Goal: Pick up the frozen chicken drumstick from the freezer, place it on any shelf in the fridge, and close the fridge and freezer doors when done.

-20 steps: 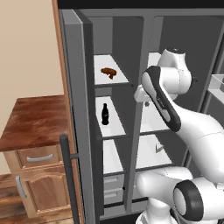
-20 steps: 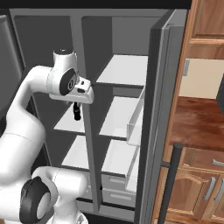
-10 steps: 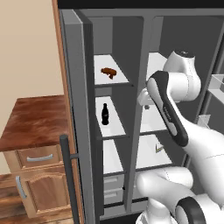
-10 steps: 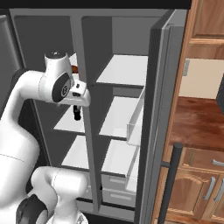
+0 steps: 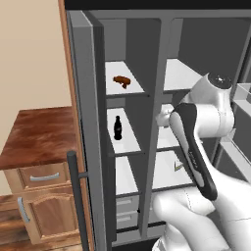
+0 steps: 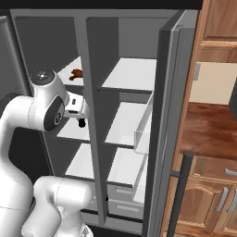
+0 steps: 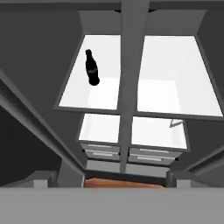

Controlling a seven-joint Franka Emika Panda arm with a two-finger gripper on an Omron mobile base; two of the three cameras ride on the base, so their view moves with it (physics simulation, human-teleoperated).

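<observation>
Your drumstick (image 5: 121, 81) lies untouched on the freezer's (image 5: 125, 147) top shelf, at 10 o'clock from your released gripper (image 7: 112, 179); transfer and door-closing remain.

The drumstick (image 5: 121, 81) is reddish-brown, lying on a white shelf (image 5: 135, 88). The bottle (image 5: 117, 128) is black all over, with a faint pale band at its middle in the hand view. The freezer (image 5: 128, 122) and the fridge (image 6: 129, 120) have dark grey walls and grey frames; their shelves are plain white and the drawers (image 7: 105, 151) at the bottom are light grey. The doors (image 5: 88, 122) are flat grey, with a black bar handle (image 5: 78, 206). The counter (image 5: 39, 137) has a glossy red-brown wood grain top, and the cabinet (image 5: 44, 211) beneath it is lighter orange-brown wood with silver pulls. The wall (image 5: 29, 54) is beige. The arm (image 5: 201, 142) is white with a black stripe.
</observation>
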